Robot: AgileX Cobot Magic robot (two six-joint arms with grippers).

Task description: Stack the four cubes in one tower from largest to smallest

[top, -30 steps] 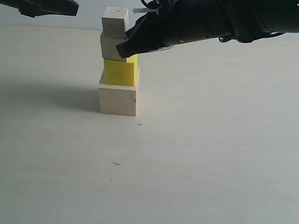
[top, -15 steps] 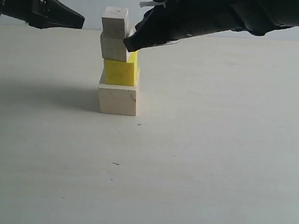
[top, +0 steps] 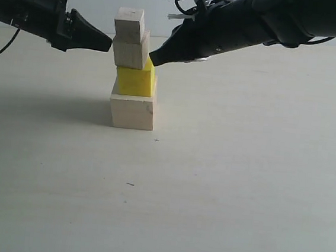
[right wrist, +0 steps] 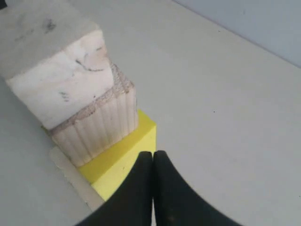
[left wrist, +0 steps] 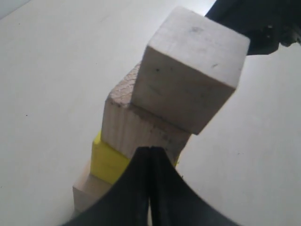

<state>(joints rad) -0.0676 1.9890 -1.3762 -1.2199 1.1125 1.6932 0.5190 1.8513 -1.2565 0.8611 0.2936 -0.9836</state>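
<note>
Four-cube tower [top: 135, 69] stands upright: large wood, yellow, medium, small.

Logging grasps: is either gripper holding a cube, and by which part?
Nothing held. Left gripper and right gripper are shut, tips either side of the medium cube.

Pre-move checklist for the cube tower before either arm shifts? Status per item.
1. Order, largest to smallest: ok. From the bottom up: large wood cube, yellow cube, medium wood cube, small wood cube.
2. Alignment: not ok. The top two cubes sit shifted toward the left arm's side, and the medium wood cube overhangs the yellow cube.
3. The left gripper is shut: ok.
4. The right gripper is shut: ok.
5. Tips free of the medium wood cube: cannot tell. Both sit right at its sides.
</note>
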